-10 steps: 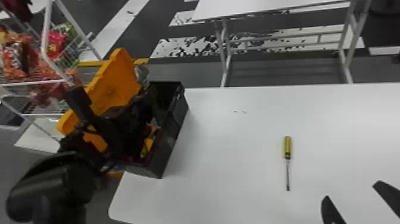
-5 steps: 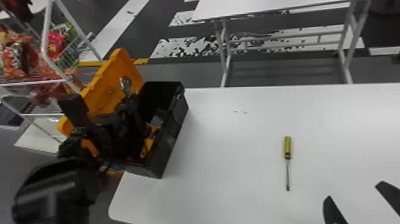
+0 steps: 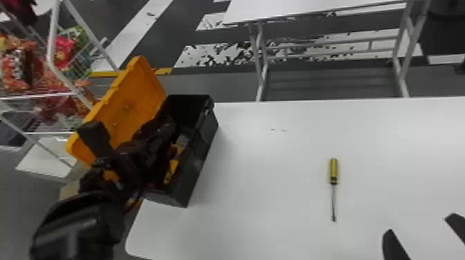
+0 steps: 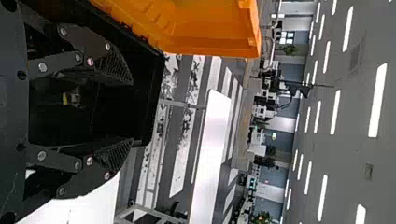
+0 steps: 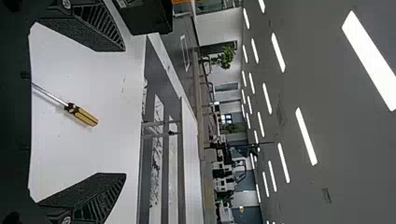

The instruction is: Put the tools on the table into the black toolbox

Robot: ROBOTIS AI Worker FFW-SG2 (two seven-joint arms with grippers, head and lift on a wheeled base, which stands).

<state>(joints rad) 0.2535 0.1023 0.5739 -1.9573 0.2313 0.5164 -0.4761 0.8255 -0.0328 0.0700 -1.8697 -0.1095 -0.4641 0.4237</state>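
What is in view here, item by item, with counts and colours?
Open plastic toolbox: one, black, table's left end
Hinged lid: one, orange, raised on the toolbox's left
Straight-shafted screwdriver: one, yellow handle, lying on the table
Plastic-handled tool: at least one, yellow, inside the toolbox
Smooth flat table: one, white, foreground
Metal-legged table: one, white, behind
Wire rack: one, white, far left
Shiny bags: several, red, orange, green, on the rack
Left claw: one, black, at the toolbox
Right claw: one, black, near right
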